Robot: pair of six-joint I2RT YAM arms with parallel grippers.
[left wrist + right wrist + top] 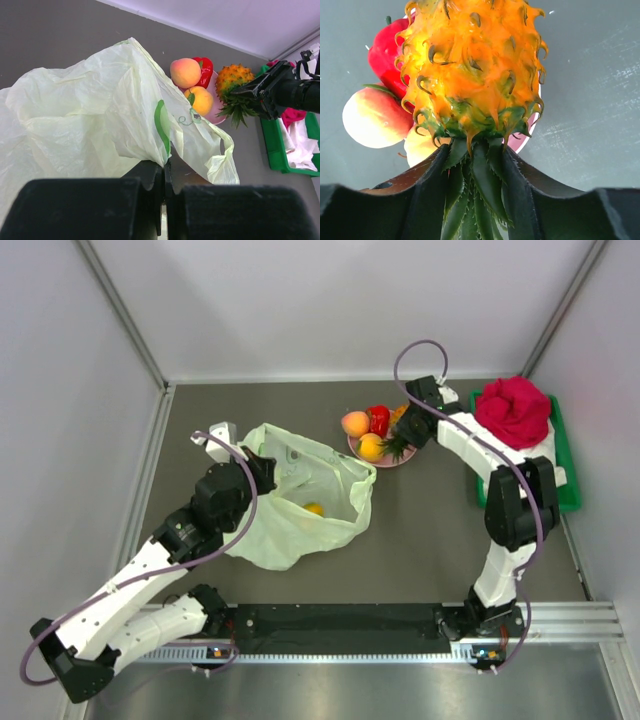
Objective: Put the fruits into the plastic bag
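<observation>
The pale-green plastic bag point(300, 502) lies open at centre left, with one orange-yellow fruit point(315, 508) inside. My left gripper point(258, 468) is shut on the bag's rim point(135, 125), its jaws point(165, 167) pinching the thin film. On the pink plate point(400, 459) sit a peach-like fruit point(355, 423), a red fruit point(379, 418) and a yellow fruit point(371, 446). My right gripper point(413, 426) is shut on the green crown point(475, 190) of the small orange pineapple point(475, 65), which is over the plate's right side.
A green tray point(568, 480) at the far right holds a big red cloth bundle point(515, 410) and a white cloth. Grey walls close the table at left, back and right. The right arm reaches in from the tray side.
</observation>
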